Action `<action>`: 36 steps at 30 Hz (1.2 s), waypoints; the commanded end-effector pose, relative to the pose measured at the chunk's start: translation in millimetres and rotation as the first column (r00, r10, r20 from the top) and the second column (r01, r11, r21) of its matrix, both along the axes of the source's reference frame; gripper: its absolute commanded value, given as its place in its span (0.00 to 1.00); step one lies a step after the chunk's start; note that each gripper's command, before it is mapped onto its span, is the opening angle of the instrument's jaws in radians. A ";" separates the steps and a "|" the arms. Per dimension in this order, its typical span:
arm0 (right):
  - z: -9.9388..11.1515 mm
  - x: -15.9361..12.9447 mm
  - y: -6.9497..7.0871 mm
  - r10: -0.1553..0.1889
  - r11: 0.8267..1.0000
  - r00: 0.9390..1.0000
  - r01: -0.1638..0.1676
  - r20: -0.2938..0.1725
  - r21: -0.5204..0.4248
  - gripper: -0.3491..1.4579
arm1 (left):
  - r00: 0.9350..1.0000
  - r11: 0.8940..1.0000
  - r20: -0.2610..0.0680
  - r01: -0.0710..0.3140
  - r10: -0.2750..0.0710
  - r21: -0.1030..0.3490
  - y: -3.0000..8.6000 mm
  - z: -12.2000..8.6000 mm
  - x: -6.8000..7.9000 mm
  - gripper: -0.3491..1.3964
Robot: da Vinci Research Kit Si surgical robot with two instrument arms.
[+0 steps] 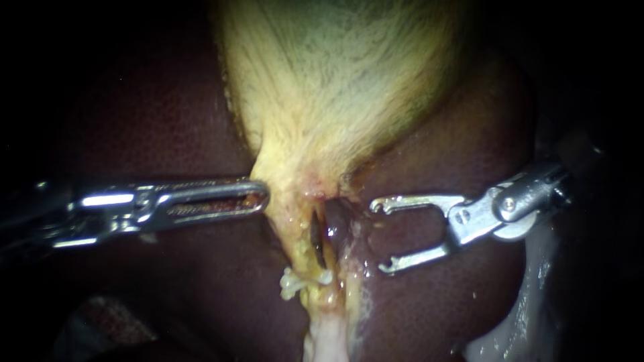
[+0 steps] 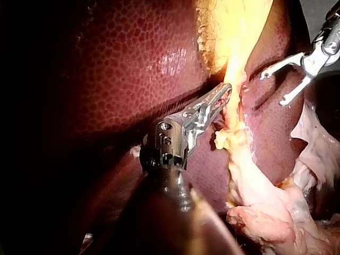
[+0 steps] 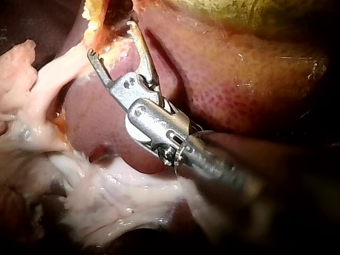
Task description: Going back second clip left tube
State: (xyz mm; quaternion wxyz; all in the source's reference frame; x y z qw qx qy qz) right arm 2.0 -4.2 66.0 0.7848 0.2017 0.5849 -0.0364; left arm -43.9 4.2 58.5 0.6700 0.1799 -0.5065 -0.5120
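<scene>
Endoscope view: the gallbladder (image 1: pixel 335 80) fills 12 o'clock, pale yellow, narrowing to a neck near centre, w/ dark liver (image 1: pixel 154 114) all round it. From the neck the left tube (image 1: pixel 300 245) runs toward 6 o'clock, a dark slit just beside it on its 3 o'clock side. Across the tube's lower part sits a small white lump, prob. a clip (image 1: pixel 298 283) (hard to be sure, it could pass for a scrap of fat), sticking out toward 9 o'clock.

From 9 o'clock comes the left instrument (image 1: pixel 263 196), shaft level. Its hand is narrow: jaws together, tips pinching the gallbladder's edge at the neck, at approx. 11 o'clock of the tube. From 3 o'clock comes the right instrument (image 1: pixel 382 236). Its hand is wide, hooked jaws well apart, holding nothing, tips near the tube but not touching, over liver.

Left wrist view: the left instrument (image 2: pixel 227 90) bites the yellow gallbladder (image 2: pixel 228 32) edge, w/ liver (image 2: pixel 133 64) beside the shaft. The clip (image 2: pixel 226 139) sits on the strand just beside the jaws. The right instrument (image 2: pixel 272 89) gapes beyond the strand.

Right wrist view: the right instrument (image 3: pixel 110 38) has its jaws spread, tips near pale strands ahead. Liver (image 3: pixel 239 95) lies beside it, and whitish fatty tissue (image 3: pixel 106 202) lies under and beside the shaft.
</scene>
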 end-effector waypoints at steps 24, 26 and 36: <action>-2.2 -1.5 1.4 -0.014 0.999 1.000 0.014 -0.016 -0.033 0.52 | 1.000 1.000 -0.023 -0.007 0.007 0.016 0.7 2.7 -0.7 0.00; -2.2 -1.6 1.4 -0.015 0.999 1.000 0.014 -0.016 -0.033 0.52 | 1.000 1.000 -0.030 -0.008 0.009 0.022 0.6 3.3 -1.0 0.00; -2.3 -1.7 1.3 -0.015 0.999 1.000 0.015 -0.016 -0.033 0.52 | 0.998 0.998 -0.040 -0.036 0.038 0.047 0.0 5.8 -3.9 0.00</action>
